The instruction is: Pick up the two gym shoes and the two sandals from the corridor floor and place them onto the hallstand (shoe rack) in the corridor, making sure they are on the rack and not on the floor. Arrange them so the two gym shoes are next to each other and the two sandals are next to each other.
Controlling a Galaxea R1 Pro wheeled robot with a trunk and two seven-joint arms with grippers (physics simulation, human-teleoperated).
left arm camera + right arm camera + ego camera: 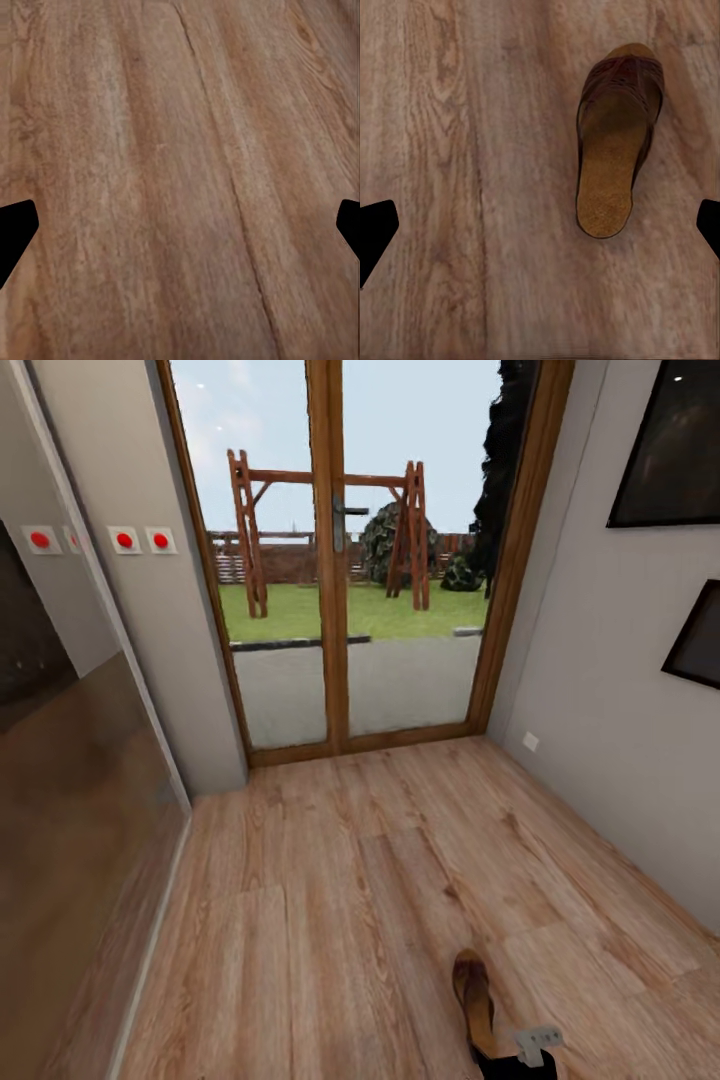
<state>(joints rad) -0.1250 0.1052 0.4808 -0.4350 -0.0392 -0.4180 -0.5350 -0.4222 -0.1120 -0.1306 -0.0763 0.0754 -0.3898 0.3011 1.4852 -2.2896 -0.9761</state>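
While one sandal (pixel 474 1000) lies flat on the floor (pixel 330 900) before the glass door (pixel 345 560), the right gripper (pixel 540 225) hangs above it, jaws wide; the left gripper (pixel 180 225), jaws also wide, faces bare planks.

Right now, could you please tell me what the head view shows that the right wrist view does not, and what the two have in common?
Head view alone: the wood-framed glass double door to a garden with a wooden swing frame, grey walls, red-dotted wall switches, and dark framed pictures.

Right wrist view alone: the dark brown leather sandal with tan insole from above, whole, and two black fingers spread wide at the picture's edges.

Both: that sandal lying on the light brown wood-plank floor.
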